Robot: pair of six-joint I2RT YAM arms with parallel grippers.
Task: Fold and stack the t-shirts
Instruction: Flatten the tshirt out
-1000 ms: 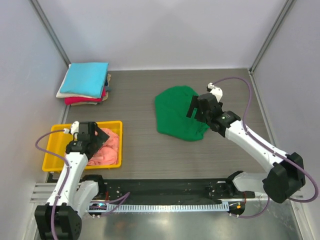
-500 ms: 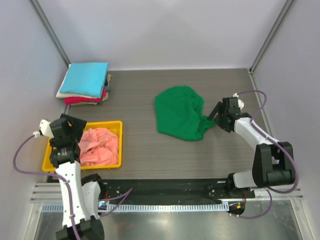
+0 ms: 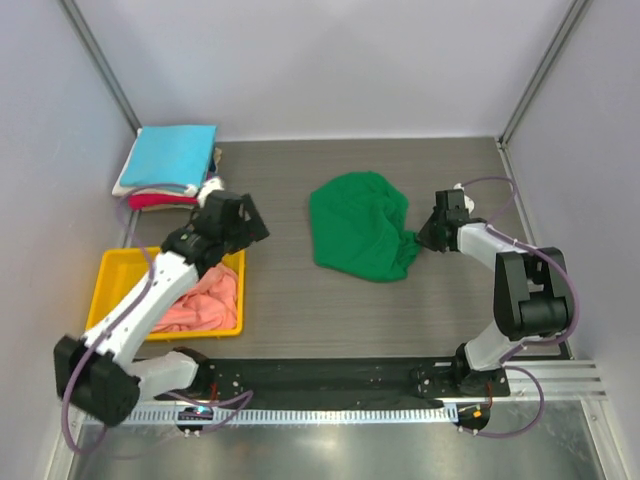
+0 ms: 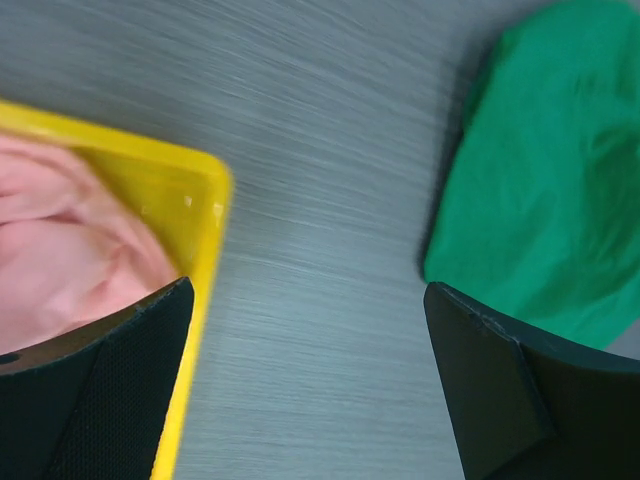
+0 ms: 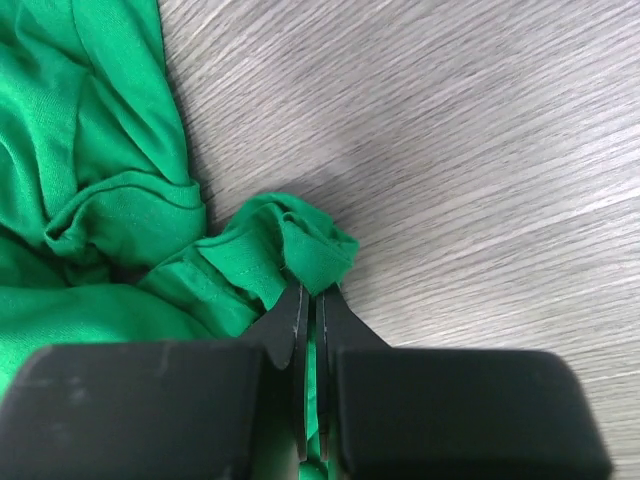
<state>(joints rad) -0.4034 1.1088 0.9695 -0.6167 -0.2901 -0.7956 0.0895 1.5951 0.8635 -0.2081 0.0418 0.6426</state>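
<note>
We see the right gripper (image 5: 311,300) pinched shut on a fold of the green t-shirt (image 3: 355,232), crumpled mid-tabletop (image 3: 290,300), while the left gripper (image 4: 310,292) hangs wide open near the yellow tray (image 3: 110,290).

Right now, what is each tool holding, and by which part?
The right tool pinches the green shirt by a bunched fold at its edge; the left tool holds nothing.
</note>
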